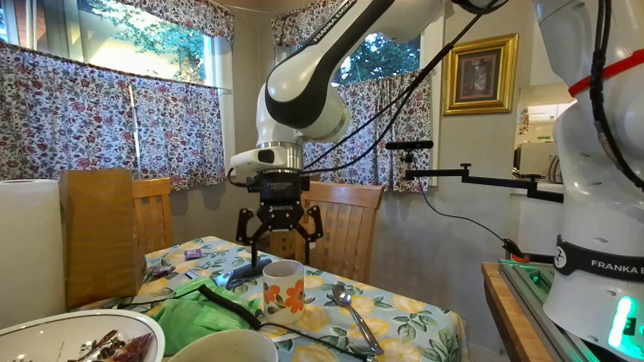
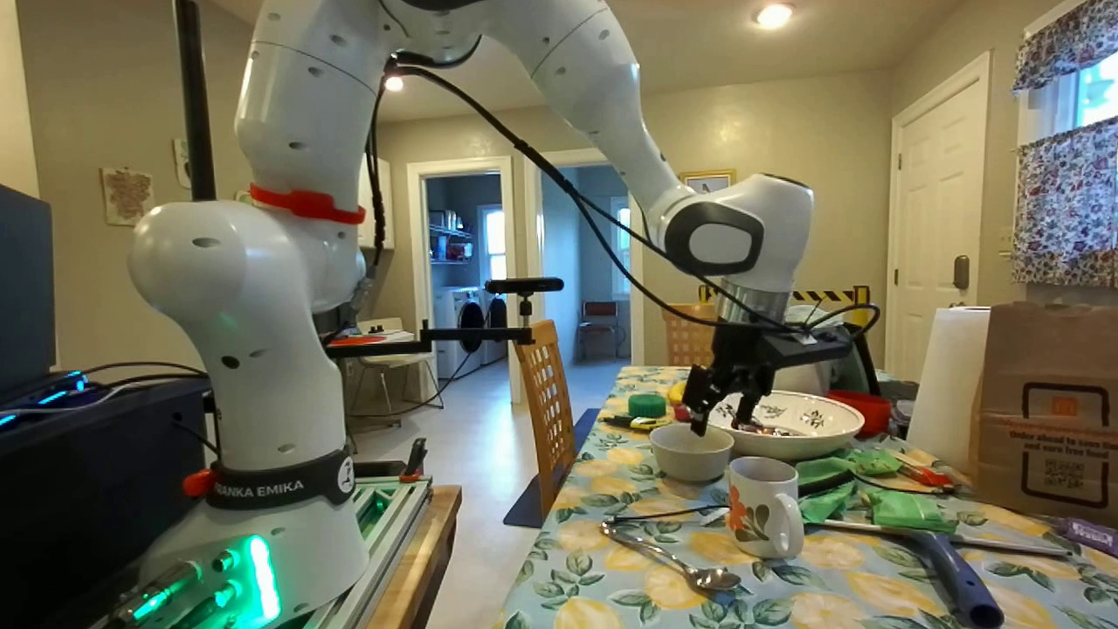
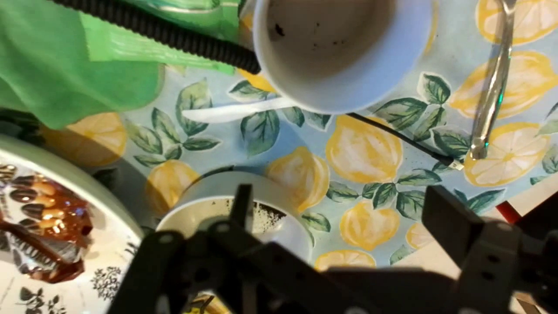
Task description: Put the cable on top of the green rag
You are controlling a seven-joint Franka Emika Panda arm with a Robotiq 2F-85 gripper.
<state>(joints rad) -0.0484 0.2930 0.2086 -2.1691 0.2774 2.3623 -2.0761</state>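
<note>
In an exterior view: cable lies across rag and runs on before mug, one end on tablecloth | mug stands right of rag | spoon lies right of mug | small bowl stands before rag | large bowl sits left of small bowl, packets in it | paper bag stands behind large bowl, right of paper towel roll

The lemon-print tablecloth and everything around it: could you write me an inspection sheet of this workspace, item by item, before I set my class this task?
Surface: lemon-print tablecloth, crowded with objects.
Job's things: black cable, coiled part over the green rag, thin end off it near the spoon.
Clutter: mug, white bowl, large dish, paper bag.
Claw: open, above the tablecloth; held item, nothing seen.
Cables: robot cables run along the arm.
Surroundings: floral curtains, wooden chair, gold-framed picture.
</note>
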